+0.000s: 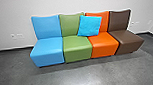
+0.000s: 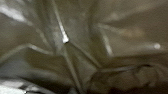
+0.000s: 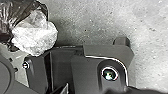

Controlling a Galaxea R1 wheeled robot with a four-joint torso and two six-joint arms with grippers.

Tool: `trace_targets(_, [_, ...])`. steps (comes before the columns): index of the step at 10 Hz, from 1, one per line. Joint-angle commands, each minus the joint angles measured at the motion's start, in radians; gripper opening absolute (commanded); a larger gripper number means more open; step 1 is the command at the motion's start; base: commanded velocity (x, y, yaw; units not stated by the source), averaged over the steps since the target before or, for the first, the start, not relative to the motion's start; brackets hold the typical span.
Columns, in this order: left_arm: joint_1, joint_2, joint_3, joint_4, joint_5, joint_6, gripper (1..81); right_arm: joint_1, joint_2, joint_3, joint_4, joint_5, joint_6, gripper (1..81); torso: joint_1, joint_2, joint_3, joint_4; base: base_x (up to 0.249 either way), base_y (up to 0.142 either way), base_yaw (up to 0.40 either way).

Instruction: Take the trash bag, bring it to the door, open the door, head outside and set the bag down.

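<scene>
From where I sit at the controls, the left wrist view gives me the trash bag [image 2: 77, 27] right up close: brown, glossy plastic, pulled into sharp folds that run together, with bright glints along the creases. I can't tell whether my left end effector is released, clenched or grasping that plastic, nor how wide it stands.

On the right wrist view I have dark, shiny, wrinkled plastic [image 3: 6, 15] with a white crumpled bundle [image 3: 35, 37] up against it. Both are near the robot's wide dark plate [image 3: 86, 70], over pale speckled grey floor [image 3: 100, 20]. I can't tell how open my right end effector is, or whether it touches anything. Whether the bag hangs free or rests on something, I can't make out either.

Through the head view I'm facing four armless padded chairs in a row, side by side: light blue [image 1: 46, 49], green [image 1: 77, 49], orange [image 1: 104, 45] and brown [image 1: 127, 39], going from my left to my right. A bright blue cushion [image 1: 89, 25] leans, a little tilted, across the backs of the green and orange ones. Behind them runs a white wall [image 1: 70, 4] with a dark baseboard [image 1: 7, 49] and outlet plates [image 1: 13, 36] low on it.
</scene>
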Motion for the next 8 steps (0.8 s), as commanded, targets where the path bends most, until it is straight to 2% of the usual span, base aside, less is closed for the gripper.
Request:
trace_targets(1, [-0.048,-0.015,-0.006,-0.005,0.072,0.012,1.0,0.049,-0.028,0.018,0.026,-0.049,-0.005,81.1,-0.061,0.095,0.094,0.000,0.000,0.000,0.000])
trace_targets(4, [-0.025,-0.027,-0.025,-0.003,0.070,0.014,1.0,0.026,-0.024,0.002,0.018,-0.027,-0.010,81.1,-0.131,0.201,0.203,0.000,0.000,0.000,0.000])
trace_targets(5, [-0.016,-0.024,-0.025,0.004,0.072,0.018,1.0,0.014,-0.024,0.002,0.017,-0.024,-0.013,81.1,-0.154,0.235,0.139,0.000,0.000,0.000,0.000])
trace_targets(7, [0.042,-0.010,-0.025,0.103,0.072,0.032,1.0,-0.037,-0.022,0.001,0.017,0.014,-0.045,81.1,-0.193,0.292,0.188,0.000,0.000,0.000,0.000])
trace_targets(8, [0.077,-0.005,-0.025,0.147,0.070,0.034,1.0,-0.067,-0.019,-0.002,0.017,0.037,-0.056,81.1,-0.209,0.317,0.195,0.000,0.000,0.000,0.000])
